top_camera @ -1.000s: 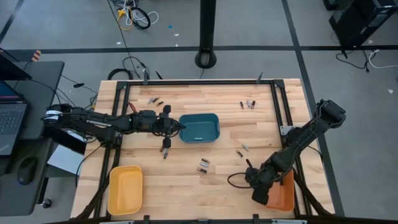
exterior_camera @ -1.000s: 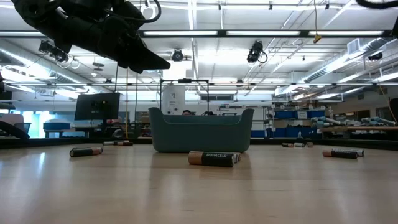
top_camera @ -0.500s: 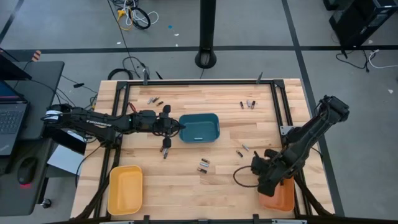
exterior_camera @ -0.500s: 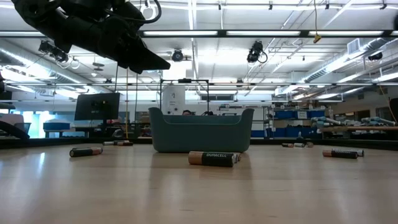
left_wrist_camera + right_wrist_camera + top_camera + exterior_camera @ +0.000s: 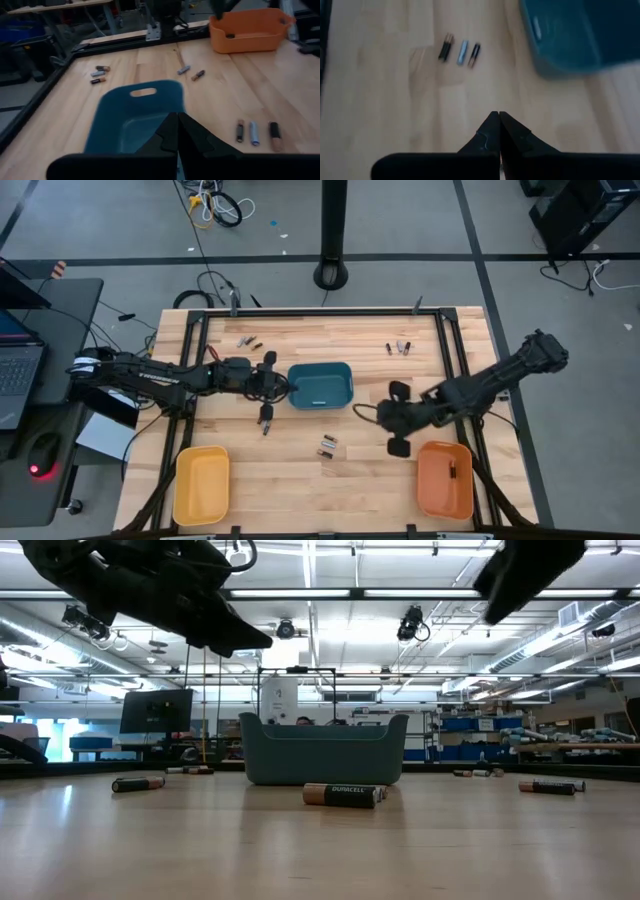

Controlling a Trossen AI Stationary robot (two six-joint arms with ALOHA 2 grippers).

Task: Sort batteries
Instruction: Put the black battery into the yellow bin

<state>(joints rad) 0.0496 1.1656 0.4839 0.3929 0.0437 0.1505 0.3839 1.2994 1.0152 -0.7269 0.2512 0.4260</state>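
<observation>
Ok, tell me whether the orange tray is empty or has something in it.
Not empty. The high view shows one small dark battery lying inside the orange tray; the left wrist view also shows a dark item in it.

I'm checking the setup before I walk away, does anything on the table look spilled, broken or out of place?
Nothing stands out. The teal bin, yellow bin and orange bin sit upright, and the loose batteries lie in small groups on the wooden table, as expected mid-sort.

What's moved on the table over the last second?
The right gripper swung away from the orange tray toward mid-table, fingers shut and empty; one small dark battery now shows in that tray. The left gripper stayed beside the teal bin, and the loose batteries haven't shifted.
</observation>
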